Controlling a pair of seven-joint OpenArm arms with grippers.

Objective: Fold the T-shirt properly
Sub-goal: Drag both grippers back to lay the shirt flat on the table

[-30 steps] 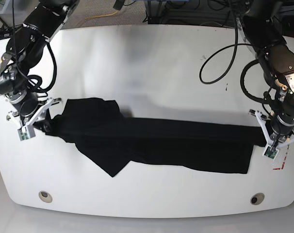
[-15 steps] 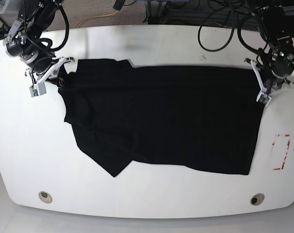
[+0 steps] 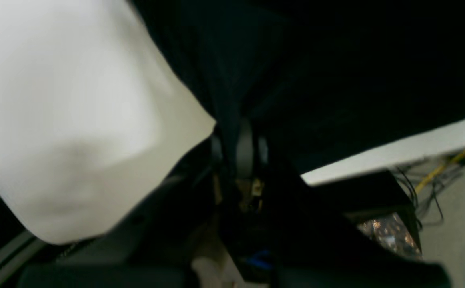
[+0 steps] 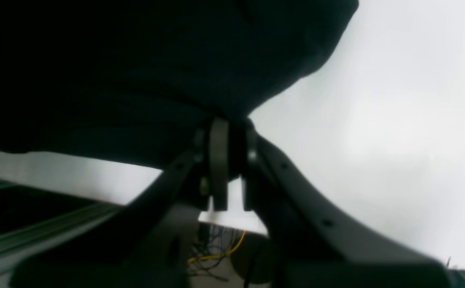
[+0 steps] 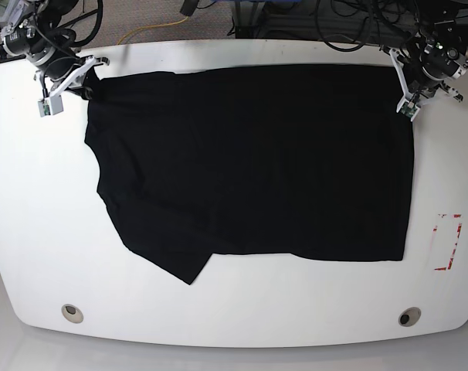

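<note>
Looking at the overhead shot, the T-shirt point(image 5: 257, 162) is spread out big and mostly flat over the white desk point(image 5: 33, 232), covering most of the middle and reaching up to the far edge. Its top edge runs pretty straight between the two arms. The right side and bottom hem look tidy, but the lower-left part is messy: one flap sticks out toward the near edge at an angle, and that side of the shirt is kind of slanted and bunched.

The right end effector point(image 5: 86, 86) sits at the far corner on the overhead view's left, and it's clamped on the T-shirt's corner there. In the right wrist cam you can see the two fingers point(image 4: 218, 160) squeezed together with black cloth point(image 4: 136, 80) pinched between them and the fabric draping away from the tips.

The left end effector point(image 5: 410, 91) is at the opposite far corner, on the overhead view's right, also pinched tight on the shirt's edge. The left wrist cam is dark and blurry, but the cloth point(image 3: 336, 80) funnels down into the closed fingers point(image 3: 244, 152), so it's gripping fabric too.

Other stuff: a red-outlined rectangle mark point(image 5: 448, 242) on the desk right of the shirt, apart from it, and two round grommet holes point(image 5: 72, 312) near the front edge. Cables, including a yellow one point(image 5: 153, 28), lie behind the desk.
</note>
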